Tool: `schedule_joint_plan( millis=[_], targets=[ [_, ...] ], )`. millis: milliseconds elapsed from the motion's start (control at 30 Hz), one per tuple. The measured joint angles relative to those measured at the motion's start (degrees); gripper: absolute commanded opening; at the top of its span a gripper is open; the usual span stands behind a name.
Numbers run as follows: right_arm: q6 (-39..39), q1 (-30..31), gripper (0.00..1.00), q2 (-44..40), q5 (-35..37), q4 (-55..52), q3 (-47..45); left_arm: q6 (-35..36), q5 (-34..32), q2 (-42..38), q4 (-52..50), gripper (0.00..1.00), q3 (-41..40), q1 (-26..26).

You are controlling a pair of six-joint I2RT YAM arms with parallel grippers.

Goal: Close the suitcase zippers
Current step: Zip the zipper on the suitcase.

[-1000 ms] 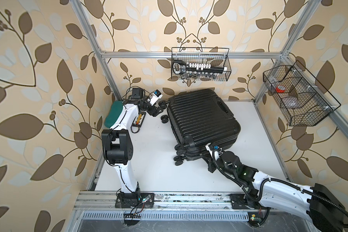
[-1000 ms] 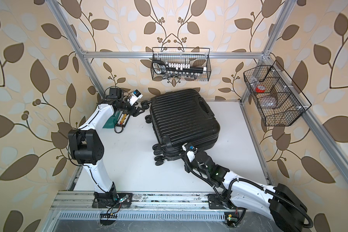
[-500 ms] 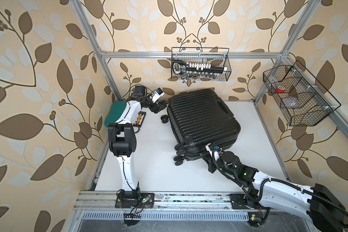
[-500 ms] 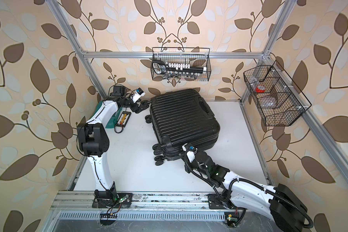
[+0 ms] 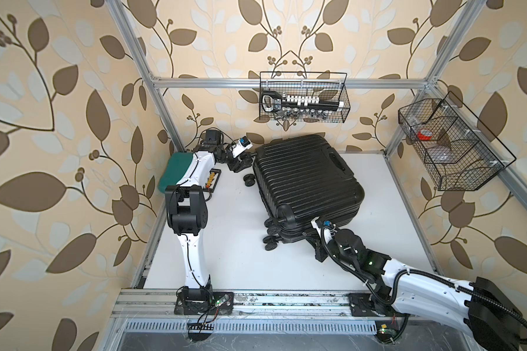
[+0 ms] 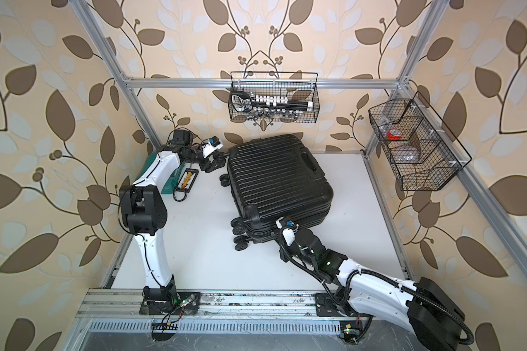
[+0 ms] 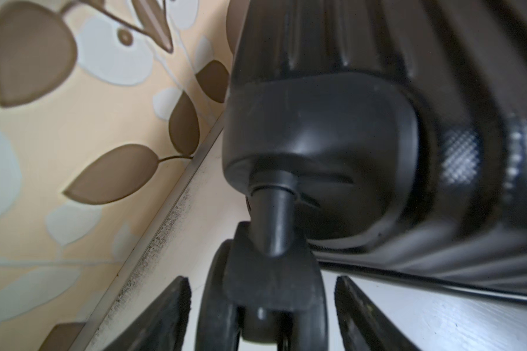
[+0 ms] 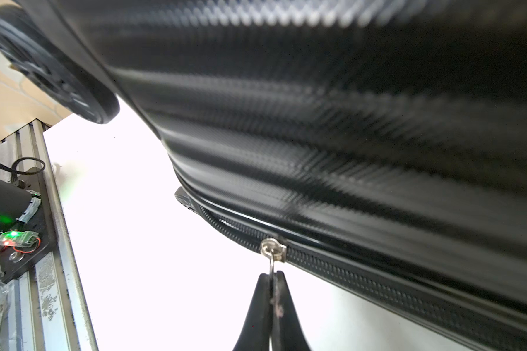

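Note:
The black ribbed suitcase (image 5: 305, 176) lies flat on the white table in both top views (image 6: 277, 179). My left gripper (image 5: 243, 161) is at its back left corner, by the wall. In the left wrist view the gripper (image 7: 262, 278) stands open with a caster wheel (image 7: 262, 307) between its fingers (image 7: 171, 310), a gap on each side. My right gripper (image 5: 315, 243) is low against the near side. In the right wrist view it (image 8: 271, 275) is shut on a silvery zipper pull tab (image 8: 272, 263) that hangs from the black zipper track (image 8: 378, 282).
A teal tool case (image 5: 177, 170) and a small tray of orange parts (image 5: 212, 180) lie under the left arm by the left wall. Wire baskets hang on the back wall (image 5: 303, 100) and the right wall (image 5: 451, 146). An aluminium rail (image 5: 271, 301) runs along the front.
The left arm has swung toward the suitcase's back left corner, and its jaws now straddle a wheel and have narrowed a little. The right arm has not moved.

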Motion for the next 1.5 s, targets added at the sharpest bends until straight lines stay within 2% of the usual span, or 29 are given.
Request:
schedule_joint_plan(
  millis=[167, 333, 467, 700, 933, 1167, 1500],
  targets=[
    [0.0, 0.0, 0.00, 0.4, 0.0, 0.1, 0.0, 2.5, 0.4, 0.5, -1.4, 0.50, 0.0, -0.6],
    [0.0, 0.0, 0.00, 0.5, 0.1, 0.0, 0.0, 0.4, -1.6, 0.4, -0.2, 0.42, 0.1, -1.0],
    [0.0, 0.0, 0.00, 0.4, 0.4, -0.1, 0.0, -5.8, -5.0, -1.4, 1.5, 0.38, -2.1, -1.9],
    [-0.3, -0.2, 0.00, -1.2, 1.3, -2.2, 0.0, -19.6, -12.2, -9.6, 8.3, 0.36, -13.7, -2.6],
    [-1.4, -0.6, 0.00, -3.2, 1.6, -3.7, -0.4, -34.7, -18.6, -19.3, 8.8, 0.34, -24.7, -2.9],
    [-2.6, -0.8, 0.00, -4.8, 0.4, -2.2, -1.1, -48.3, -21.0, -27.3, 7.3, 0.31, -32.2, -4.2],
    [-3.3, -0.8, 0.00, -6.2, 1.6, -1.5, -2.0, -59.7, -21.9, -38.5, 8.3, 0.35, -43.6, -5.2]
  ],
)
